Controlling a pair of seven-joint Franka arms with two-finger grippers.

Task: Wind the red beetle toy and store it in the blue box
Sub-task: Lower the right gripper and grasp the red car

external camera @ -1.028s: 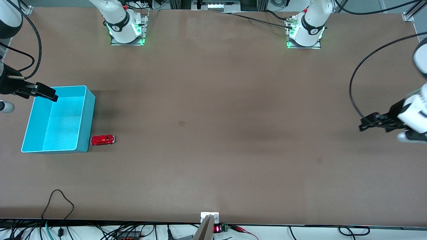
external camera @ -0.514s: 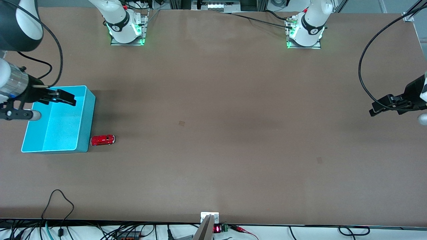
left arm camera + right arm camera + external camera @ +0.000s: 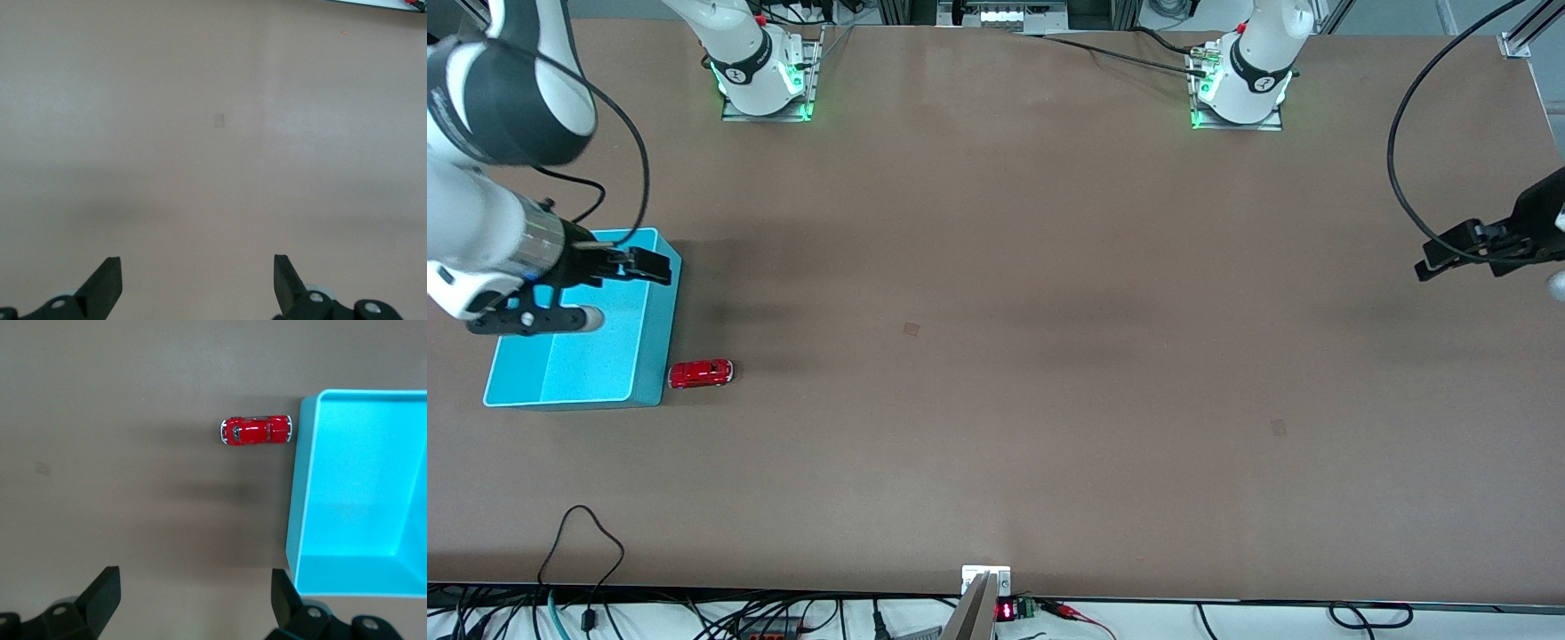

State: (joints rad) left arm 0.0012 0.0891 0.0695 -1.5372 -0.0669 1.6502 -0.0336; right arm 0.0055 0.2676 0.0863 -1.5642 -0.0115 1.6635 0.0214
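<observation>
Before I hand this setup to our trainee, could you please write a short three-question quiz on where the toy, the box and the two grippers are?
1. True or false: the tiny glossy red beetle toy car lies inside the light cyan-blue rectangular plastic box.
2. Which gripper is over the box: A) left gripper B) right gripper?
3. Fill in: both grippers' fingers are ____.

Key
1. False; it sits on the brown table beside the box's wall.
2. B; the left waits over bare table.
3. Open.

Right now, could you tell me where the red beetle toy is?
The red beetle toy sits on the table beside the blue box, just outside its wall, toward the right arm's end.
</observation>
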